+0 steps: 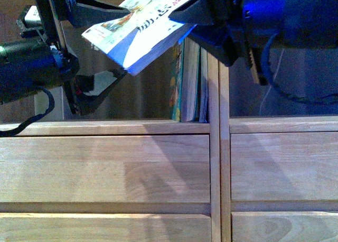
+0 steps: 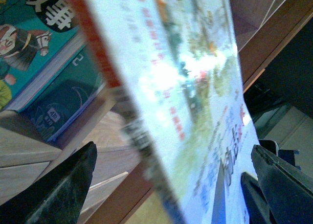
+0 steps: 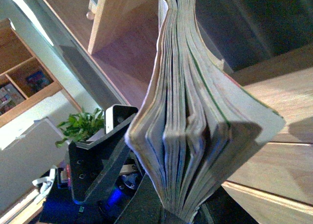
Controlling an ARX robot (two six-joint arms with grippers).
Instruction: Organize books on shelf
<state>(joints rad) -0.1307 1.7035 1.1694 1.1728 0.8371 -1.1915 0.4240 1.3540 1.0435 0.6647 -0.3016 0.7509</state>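
Note:
My right gripper (image 1: 195, 15) is shut on a white-covered paperback book (image 1: 142, 25) and holds it tilted in front of the shelf (image 1: 214, 147), above the drawer fronts (image 1: 105, 168). In the right wrist view its fanned page edges (image 3: 190, 136) rise from my right gripper (image 3: 166, 214). My left gripper (image 1: 125, 41) is open, with one finger above and one below the book's free end. In the left wrist view the book (image 2: 186, 87) lies between the spread fingers (image 2: 63, 185) without clear contact. Other books (image 1: 190, 83), one teal-edged, stand upright against the central upright.
The compartment left of the standing books is open space behind the held book. Teal-covered books (image 2: 44, 62) show in the left wrist view. The left arm's body (image 3: 98, 160) shows in the right wrist view. More drawer fronts (image 1: 285, 168) lie right of the upright.

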